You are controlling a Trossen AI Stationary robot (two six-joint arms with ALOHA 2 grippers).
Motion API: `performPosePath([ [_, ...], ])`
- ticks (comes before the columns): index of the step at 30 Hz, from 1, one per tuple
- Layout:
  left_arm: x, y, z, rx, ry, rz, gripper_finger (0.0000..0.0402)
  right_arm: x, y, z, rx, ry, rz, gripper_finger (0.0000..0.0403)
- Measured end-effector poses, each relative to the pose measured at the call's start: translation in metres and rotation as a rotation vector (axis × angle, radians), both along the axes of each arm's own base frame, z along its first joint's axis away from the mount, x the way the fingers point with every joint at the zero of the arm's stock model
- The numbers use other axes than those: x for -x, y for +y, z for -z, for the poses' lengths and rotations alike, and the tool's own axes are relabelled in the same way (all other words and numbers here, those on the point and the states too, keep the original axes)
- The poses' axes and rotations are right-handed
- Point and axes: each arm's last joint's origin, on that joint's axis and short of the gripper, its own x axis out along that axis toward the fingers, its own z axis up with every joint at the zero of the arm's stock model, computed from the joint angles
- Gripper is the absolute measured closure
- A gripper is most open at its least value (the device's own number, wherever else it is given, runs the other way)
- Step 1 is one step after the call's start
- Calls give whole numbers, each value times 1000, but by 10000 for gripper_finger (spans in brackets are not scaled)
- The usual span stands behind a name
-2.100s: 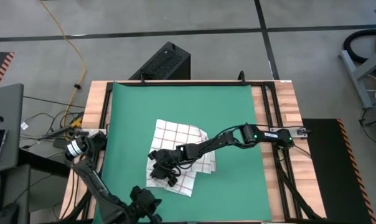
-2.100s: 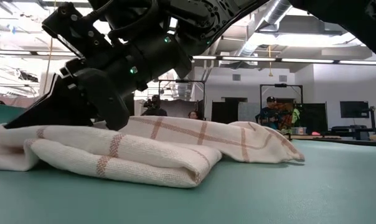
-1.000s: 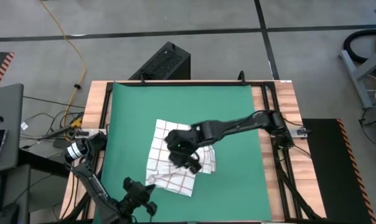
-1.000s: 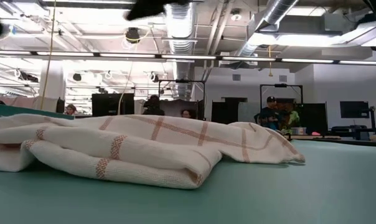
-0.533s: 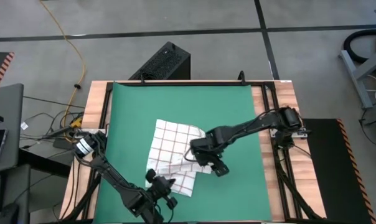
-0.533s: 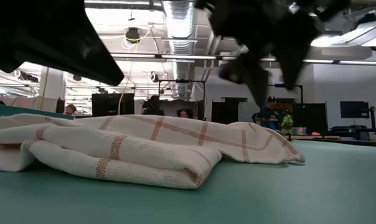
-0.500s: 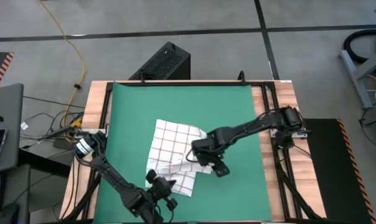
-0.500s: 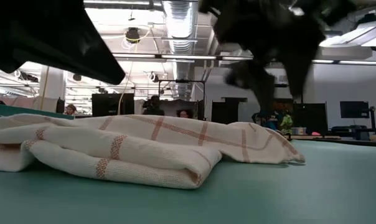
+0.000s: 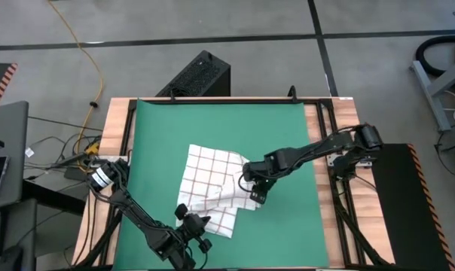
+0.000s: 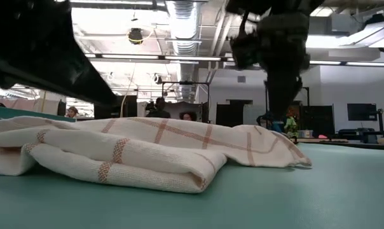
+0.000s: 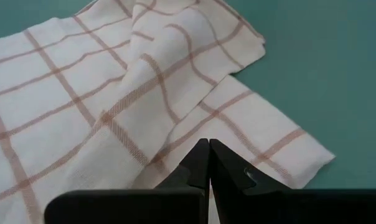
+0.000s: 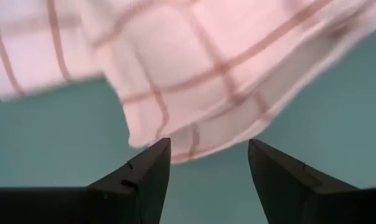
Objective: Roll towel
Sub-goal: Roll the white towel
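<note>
High view: the thin white cloth towel with a grid of red-brown lines [image 9: 212,190] lies crumpled and partly folded near the middle of the green table mat [image 9: 167,124], toward the near side. I judge it light, limp and non-fragile; it will sag and bunch rather than hold a fold, and may slide on the smooth mat. The best hold appears to be a free edge or corner, such as the near right corner showing in the left wrist view [image 11: 300,158].

My right gripper [image 9: 259,193] hangs above the towel's right edge, fingers [image 12: 147,171] standing well apart, holding nothing; the right wrist view shows cloth beyond them, not between them. My left gripper [image 9: 200,229] sits at the towel's near edge, fingers [image 11: 200,165] pressed together with no cloth visibly pinched; whether they touch the towel I cannot tell.
</note>
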Motion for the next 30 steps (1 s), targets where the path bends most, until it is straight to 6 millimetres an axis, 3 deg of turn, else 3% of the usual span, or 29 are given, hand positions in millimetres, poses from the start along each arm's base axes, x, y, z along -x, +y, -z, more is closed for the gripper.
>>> performPosePath([
  [5,2,3,8,-5,-24,2,402,0,-5,-11,89,-85,148,168],
  [15,5,4,19,44,-34,28,401,-17,-14,30,166,14,319,168],
  [23,5,4,19,42,-14,44,402,-19,-12,41,171,52,337,170],
  [26,6,4,19,33,-12,42,401,-18,-13,41,165,57,355,199],
  [30,5,6,20,29,-11,36,401,-18,-13,40,144,61,349,291],
])
